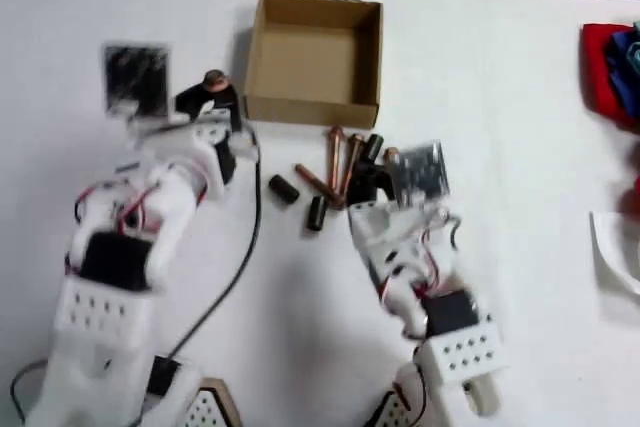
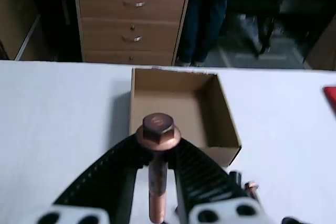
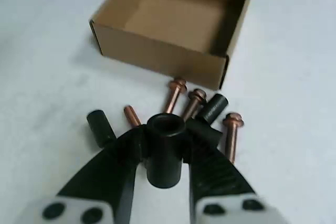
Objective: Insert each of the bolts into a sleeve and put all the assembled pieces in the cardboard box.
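My left gripper [image 1: 212, 97] is shut on a copper bolt [image 2: 156, 161], held head-up just left of the open cardboard box [image 1: 313, 57] and outside it. The box [image 2: 181, 103] looks empty inside. My right gripper [image 3: 164, 148] is shut on a black sleeve [image 3: 164, 150] with its bore facing up, in front of the box [image 3: 173, 19]. On the table by the right gripper [image 1: 368, 182] lie several loose bolts [image 1: 335, 155] [image 3: 175, 95] and black sleeves [image 1: 283, 190] [image 3: 101, 128].
A black cable [image 1: 238, 277] runs across the table by the left arm. A red cloth [image 1: 608, 67] and a white object [image 1: 615, 247] sit at the right edge. A wooden drawer cabinet [image 2: 131, 19] stands beyond the table's far edge.
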Controlling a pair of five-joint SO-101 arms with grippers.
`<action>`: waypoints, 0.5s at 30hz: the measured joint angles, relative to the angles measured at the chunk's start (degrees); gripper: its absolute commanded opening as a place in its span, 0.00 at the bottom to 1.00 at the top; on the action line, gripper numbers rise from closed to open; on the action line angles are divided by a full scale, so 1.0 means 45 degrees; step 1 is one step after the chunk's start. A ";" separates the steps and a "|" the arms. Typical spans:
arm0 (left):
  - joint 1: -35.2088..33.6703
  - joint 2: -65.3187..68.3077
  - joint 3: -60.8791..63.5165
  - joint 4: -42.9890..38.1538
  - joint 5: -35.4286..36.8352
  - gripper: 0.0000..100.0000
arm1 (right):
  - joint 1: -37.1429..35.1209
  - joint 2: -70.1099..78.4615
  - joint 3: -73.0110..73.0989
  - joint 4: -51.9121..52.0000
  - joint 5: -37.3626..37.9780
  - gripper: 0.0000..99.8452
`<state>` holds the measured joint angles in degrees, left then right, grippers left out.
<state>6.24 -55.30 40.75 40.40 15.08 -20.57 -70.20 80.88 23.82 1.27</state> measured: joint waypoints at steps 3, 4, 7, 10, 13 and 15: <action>0.0039 -0.1778 0.1153 -0.1114 0.2168 0.03 | -0.0371 -0.1700 0.2149 -0.2696 -0.0039 0.02; 0.0195 -0.2168 0.1211 -0.1231 0.2774 0.03 | -0.0469 -0.2208 0.2794 -0.3477 -0.0039 0.02; 0.1172 -0.2735 0.1231 -0.1211 0.3380 0.03 | -0.0391 -0.3223 0.3419 -0.4396 -0.0039 0.02; 0.2403 -0.2755 0.1250 -0.1211 0.3516 0.03 | -0.0469 -0.3419 0.3497 -0.4747 0.0039 0.02; 0.3126 -0.2716 0.1250 -0.1211 0.3516 0.03 | -0.0567 -0.3419 0.3497 -0.4806 0.0801 0.02; 0.3399 -0.2188 0.1250 -0.1563 0.3516 0.03 | -0.0567 -0.3419 0.3497 -0.4806 0.1192 0.02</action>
<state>21.54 -65.14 46.37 33.36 30.90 -23.12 -85.58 96.62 2.20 6.64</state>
